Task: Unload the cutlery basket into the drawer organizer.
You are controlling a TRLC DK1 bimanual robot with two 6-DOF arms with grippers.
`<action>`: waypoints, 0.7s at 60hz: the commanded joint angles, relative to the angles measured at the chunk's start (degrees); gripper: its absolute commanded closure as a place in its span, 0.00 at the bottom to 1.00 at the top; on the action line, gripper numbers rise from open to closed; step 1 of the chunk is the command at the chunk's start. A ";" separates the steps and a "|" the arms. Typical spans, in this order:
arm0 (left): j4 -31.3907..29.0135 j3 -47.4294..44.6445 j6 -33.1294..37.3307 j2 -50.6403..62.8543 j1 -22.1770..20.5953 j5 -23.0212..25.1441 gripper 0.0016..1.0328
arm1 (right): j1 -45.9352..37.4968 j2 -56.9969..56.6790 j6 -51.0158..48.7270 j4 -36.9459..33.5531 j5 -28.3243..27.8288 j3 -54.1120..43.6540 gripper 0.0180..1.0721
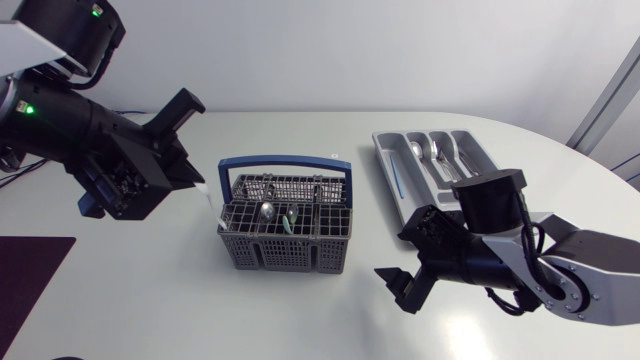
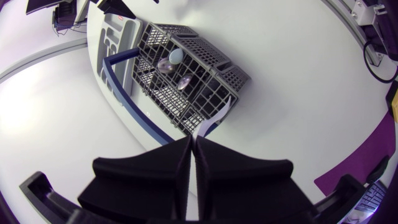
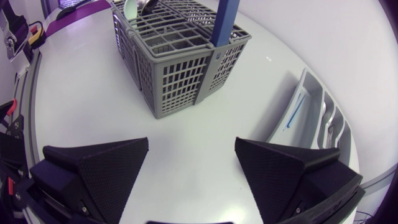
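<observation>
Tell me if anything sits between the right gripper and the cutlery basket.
Nothing visible does. The right gripper, jaws open, faces the cutlery basket across bare table.

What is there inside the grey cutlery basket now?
Two metal spoons and a greenish utensil stand in the basket; its grid walls hide their lower ends.

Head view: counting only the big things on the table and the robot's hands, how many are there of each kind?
Cutlery basket: 1
Drawer organizer: 1
Robot hands: 2, the left hand and the right hand
Total: 4
</observation>
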 commanded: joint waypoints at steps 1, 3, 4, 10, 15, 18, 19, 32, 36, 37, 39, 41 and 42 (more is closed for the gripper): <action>-0.70 2.15 -0.38 -1.45 -0.42 -0.34 0.96 | -0.11 -0.24 -0.86 0.66 -0.30 -1.76 0.05; -0.70 2.33 -0.38 -1.63 -0.50 -0.34 0.96 | -0.11 -0.42 -0.86 0.57 -0.30 -1.84 0.05; -0.70 2.50 -0.56 -1.63 -0.50 -0.34 0.96 | -0.11 -0.51 -0.86 0.57 -0.30 -1.84 0.05; -1.05 2.94 -1.08 -1.80 -0.68 -0.34 0.96 | -0.11 -0.68 -0.77 0.57 -0.30 -1.93 0.05; -1.05 3.21 -1.35 -2.33 -0.68 -0.43 0.96 | -0.11 -1.03 -0.68 0.48 -0.30 -1.93 0.05; -0.97 3.82 -1.70 -2.42 -0.68 -0.43 0.96 | -0.11 -1.65 -0.59 0.39 -0.21 -1.93 0.05; -0.97 4.08 -1.88 -2.42 -0.68 -0.43 0.96 | -0.11 -1.82 -0.59 0.30 -0.21 -1.93 0.05; 1.67 10.59 -18.93 0.75 -3.32 1.33 0.96 | 1.48 -9.29 -0.59 -1.01 4.97 -0.88 0.05; 2.64 11.64 -25.17 1.89 -4.46 1.94 0.96 | 2.35 -11.58 -0.51 -1.19 7.61 -0.53 0.05; 3.34 11.64 -26.84 2.07 -4.90 2.03 0.96 | 2.71 -11.84 -0.51 -1.19 8.31 -0.44 0.05; 4.04 12.08 -31.41 2.68 -5.87 2.38 0.96 | 3.76 -12.81 -0.51 -1.01 10.33 -0.35 0.05; 4.66 12.17 -34.13 2.94 -6.66 2.56 0.96 | 4.82 -13.42 -0.51 -0.84 11.92 -0.35 0.05; 6.15 12.17 -36.86 3.21 -7.27 2.56 0.96 | 5.34 -13.86 -0.51 -0.75 12.80 -0.35 0.05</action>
